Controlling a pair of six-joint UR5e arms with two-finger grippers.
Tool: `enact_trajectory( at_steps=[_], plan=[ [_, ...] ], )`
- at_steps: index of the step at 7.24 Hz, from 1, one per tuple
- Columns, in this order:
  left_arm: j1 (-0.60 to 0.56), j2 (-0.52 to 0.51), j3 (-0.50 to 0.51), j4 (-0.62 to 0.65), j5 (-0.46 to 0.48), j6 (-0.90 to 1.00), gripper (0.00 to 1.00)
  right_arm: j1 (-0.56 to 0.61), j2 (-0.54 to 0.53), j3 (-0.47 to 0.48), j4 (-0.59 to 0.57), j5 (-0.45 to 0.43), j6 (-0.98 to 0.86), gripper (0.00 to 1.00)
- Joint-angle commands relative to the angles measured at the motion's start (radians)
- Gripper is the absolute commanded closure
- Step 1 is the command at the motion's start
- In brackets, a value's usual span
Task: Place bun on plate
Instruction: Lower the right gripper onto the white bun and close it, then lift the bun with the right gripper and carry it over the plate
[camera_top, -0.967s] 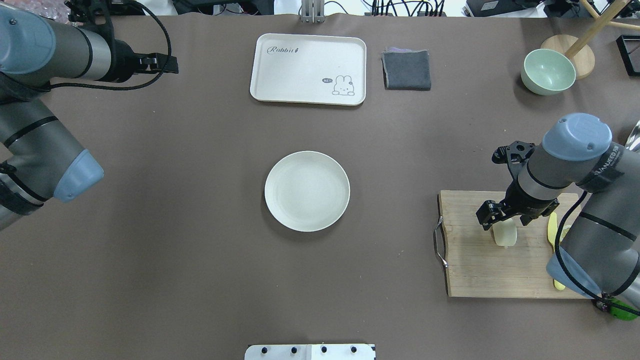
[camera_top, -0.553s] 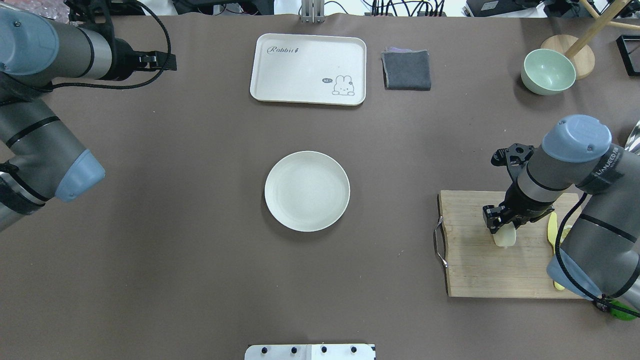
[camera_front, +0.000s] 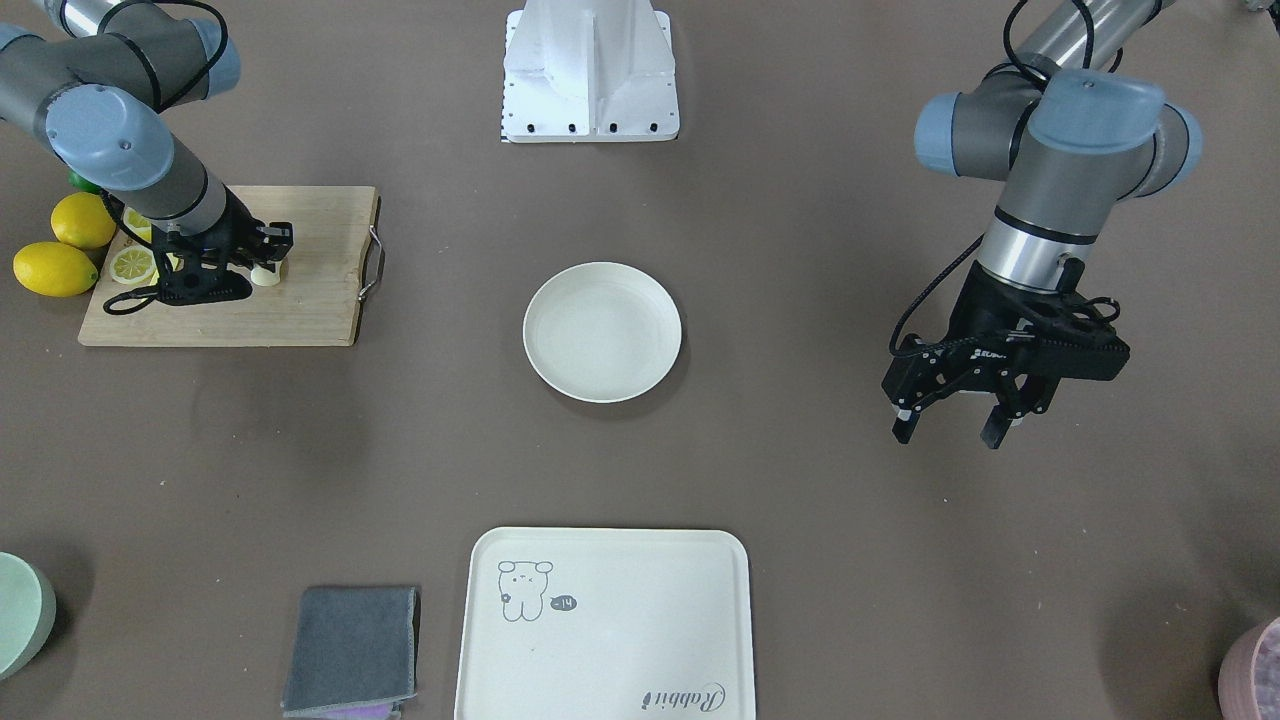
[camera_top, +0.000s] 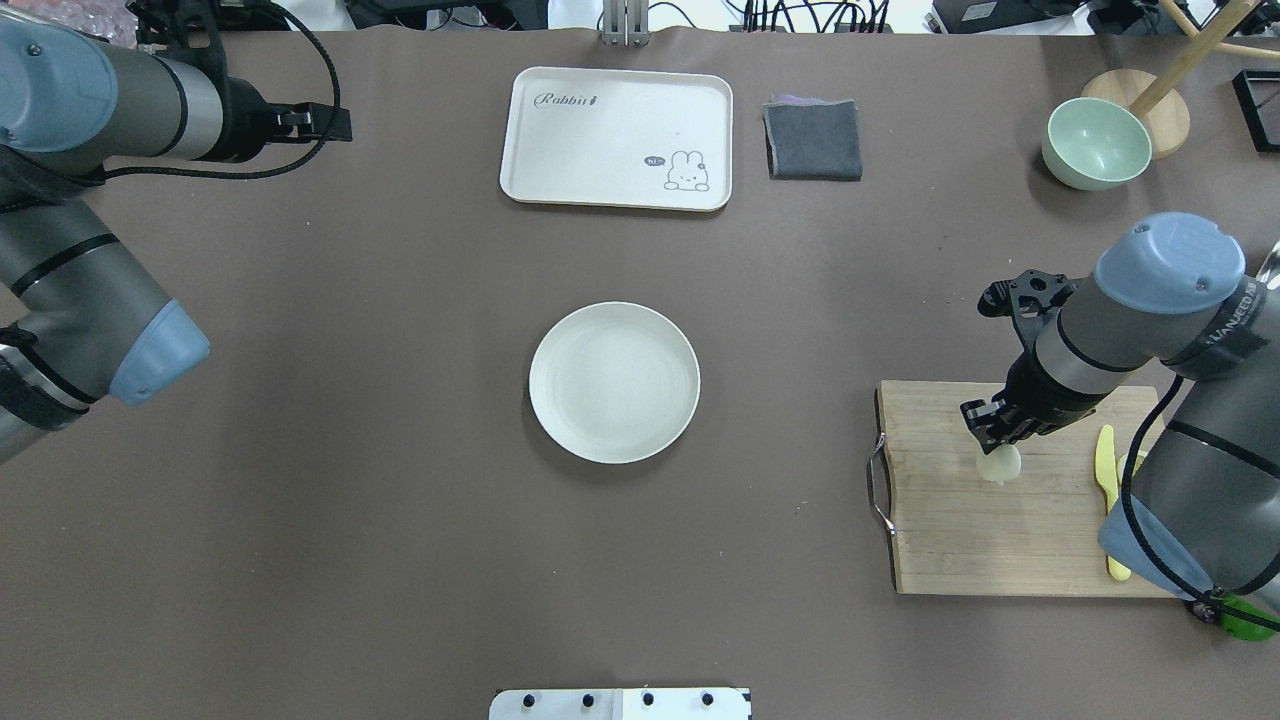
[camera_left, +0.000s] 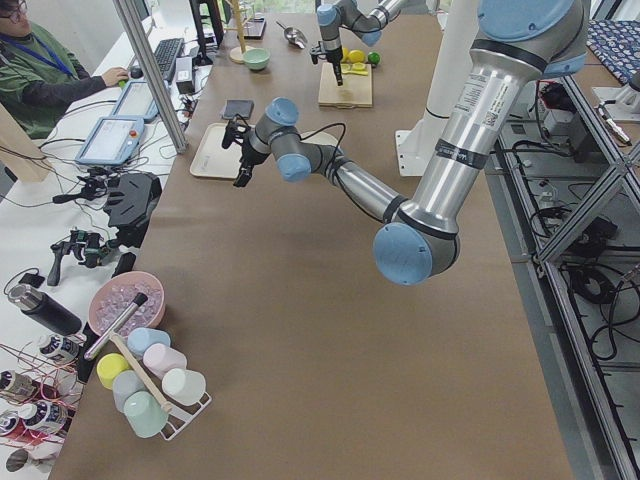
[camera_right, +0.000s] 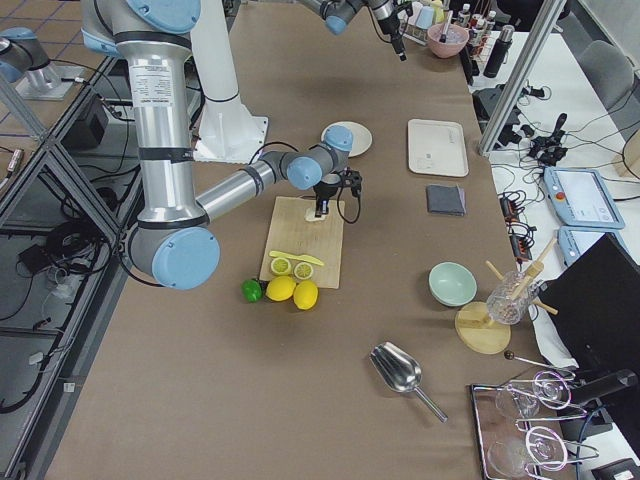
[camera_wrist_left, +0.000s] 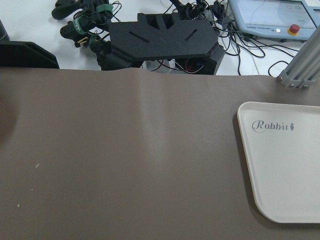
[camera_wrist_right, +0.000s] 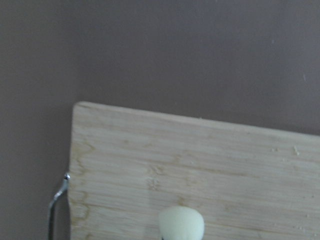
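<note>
Overhead exterior: at the right of the frame the right gripper (camera_top: 992, 438) is clamped on the smooth, pale cream bun (camera_top: 1000, 467), which pokes out just below its black fingertips over the grainy wooden cutting board (camera_top: 950, 540) (metal handle on its left edge). The round, matte off-white plate (camera_top: 614, 440) sits mid-frame, well apart. The left gripper (camera_front: 950, 428) hangs with fingers spread

Right arm reaches low, wrist angled down; right gripper (camera_top: 995, 447) points down, fingers clamped on bun (camera_top: 1000, 468). Left arm raised, elbow folded; left gripper (camera_front: 948, 428) tilted forward-down, fingers spread, empty.
</note>
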Motion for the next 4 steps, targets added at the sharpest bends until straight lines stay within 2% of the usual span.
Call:
enact_trajectory(
  at_steps=[1,2,4],
  plan=[
    [0.004,-0.009,-0.002,-0.004,-0.006,-0.005,0.03,0.090,0.084,0.036,0.000,0.005,0.000,1.00],
    [0.013,-0.010,-0.002,-0.004,-0.009,-0.003,0.03,0.103,0.181,0.021,-0.001,-0.011,0.001,1.00],
    [0.051,-0.035,-0.001,-0.003,-0.009,-0.003,0.03,0.102,0.305,-0.028,0.000,-0.046,0.003,1.00]
  ],
)
